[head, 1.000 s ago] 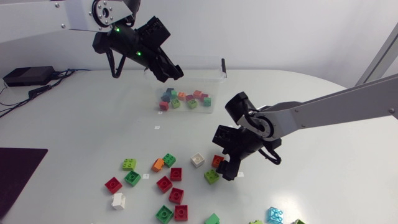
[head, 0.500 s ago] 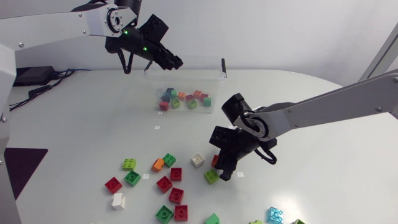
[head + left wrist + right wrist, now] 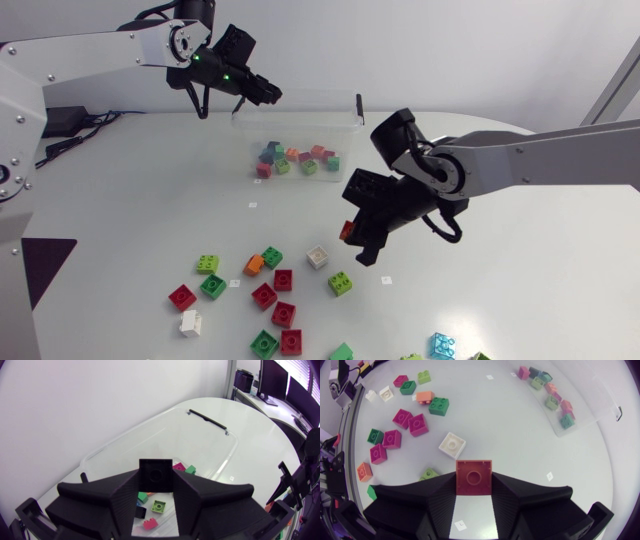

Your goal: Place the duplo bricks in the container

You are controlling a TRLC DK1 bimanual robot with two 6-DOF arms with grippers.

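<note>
The left arm [image 3: 95, 48] extends raised, left gripper [image 3: 260, 92] clamped on a black brick [image 3: 156, 475]; the right arm [image 3: 545, 165] angles down, right gripper [image 3: 358, 238] pinching a red brick [image 3: 473, 477].

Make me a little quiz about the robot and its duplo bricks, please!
1. True or false: the right end effector grips a red brick.
2. The brick in the left end effector is: A white, B black, C green.
3. Fill the gap: the left end effector hangs above the clear ___.
Key: 1 true; 2 B; 3 container.
</note>
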